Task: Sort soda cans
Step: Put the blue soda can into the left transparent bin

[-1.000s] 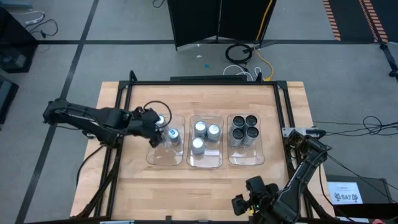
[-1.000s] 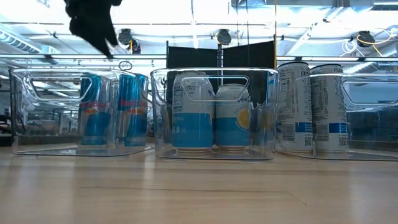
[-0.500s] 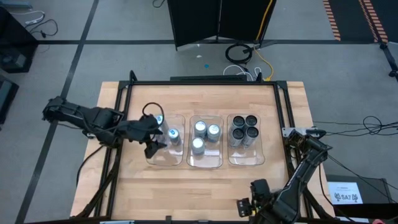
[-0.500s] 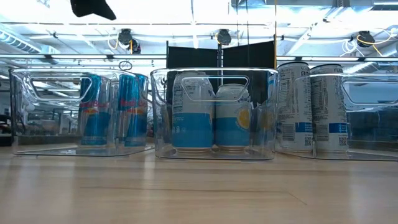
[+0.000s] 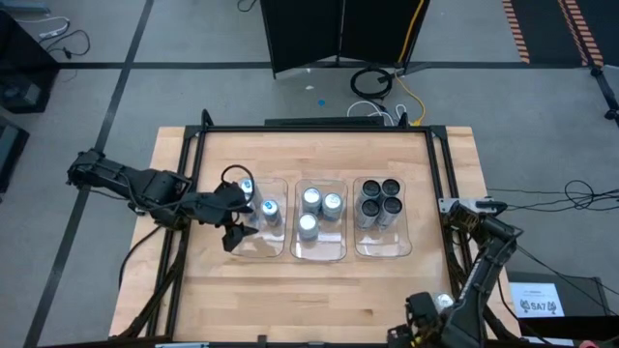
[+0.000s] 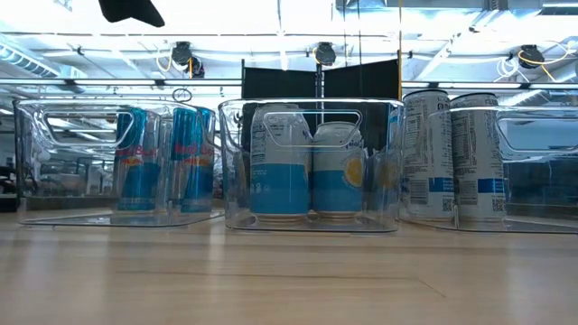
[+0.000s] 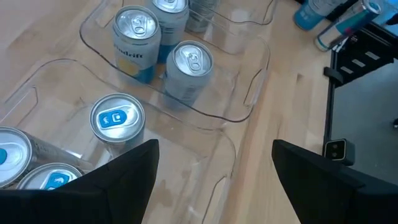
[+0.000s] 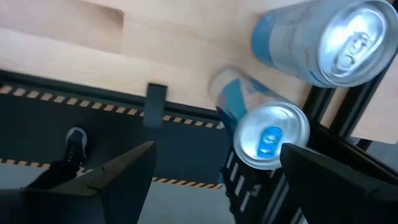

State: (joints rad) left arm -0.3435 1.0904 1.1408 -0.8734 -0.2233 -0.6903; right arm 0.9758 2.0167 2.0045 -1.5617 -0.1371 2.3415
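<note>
From above, we see three clear trays in a row at the middle of the wooden table (image 5: 319, 290). The left tray (image 5: 253, 249) at nine o'clock holds blue-marked soda cans (image 5: 270, 209), the middle tray (image 5: 319, 253) three bright silver-topped cans (image 5: 311, 200), and the right tray (image 5: 382, 249) at three o'clock four dark-topped cans (image 5: 379, 198). The left tool (image 5: 235, 227) hangs over the nine-o'clock edge of the left tray, its fingers spread and empty. The right tool (image 5: 426, 324) sits at the table's five-o'clock edge.

At table height, we see the left tray (image 6: 54, 212) with blue and silver cans (image 6: 138, 171), the middle tray (image 6: 312, 221) with pale blue cans (image 6: 280, 171), and the right tray (image 6: 533, 221) with tall silver cans (image 6: 429, 153). A dark part of an arm (image 6: 129, 10) shows at eleven o'clock.

From the left wrist, we see the spread fingers (image 7: 121, 180) above a blue-marked can (image 7: 117, 119) in its tray (image 7: 211, 177); three silver-topped cans (image 7: 191, 62) stand in the next tray (image 7: 249, 93).

From the right wrist, we see spread fingers (image 8: 115, 174) and two cans standing at the table's edge, one silver-topped (image 8: 317, 40), one blue-marked (image 8: 261, 134). A person's shoe (image 8: 76, 142) rests on the floor (image 8: 93, 130).
</note>
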